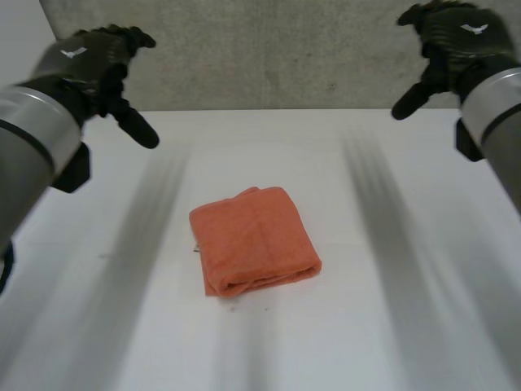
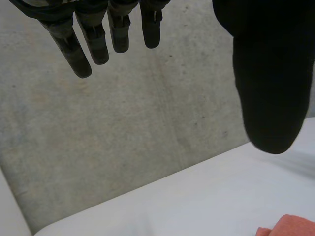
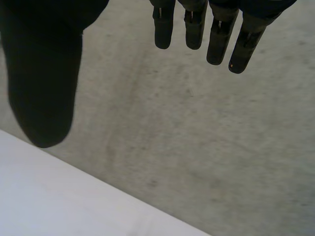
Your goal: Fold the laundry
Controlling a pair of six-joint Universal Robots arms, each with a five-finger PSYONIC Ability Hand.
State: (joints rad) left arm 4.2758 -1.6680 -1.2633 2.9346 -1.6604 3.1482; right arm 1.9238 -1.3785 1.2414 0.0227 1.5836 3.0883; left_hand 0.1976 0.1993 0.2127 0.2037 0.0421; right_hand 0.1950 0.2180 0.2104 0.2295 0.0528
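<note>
The small orange terry towel (image 1: 254,241) lies in the middle of the white tabletop (image 1: 391,326), folded into a thick, soft square. It looks like the folding is nearly done, or all done.

Both black robot hands are up in the air, well apart from the towel. The left hand (image 1: 98,61) has its fingers (image 2: 74,44) straight and spread, and it holds nothing. The right hand (image 1: 456,45) is the same: loose, fingers (image 3: 221,34) hanging straight, nothing in it.

What could go wrong? If a hand comes down and pinches only the top layer, I think the fold would pull open. A push from the side could make the whole square slide or go crooked. The layers at the near side look a bit loose, so they may slip first.

The hands are close to the rough grey wall (image 1: 285,49) behind the tabletop. Going further back could bump it.

There is lots of bare tabletop all around the towel. It is far from every edge I can see, so it should not fall off.
</note>
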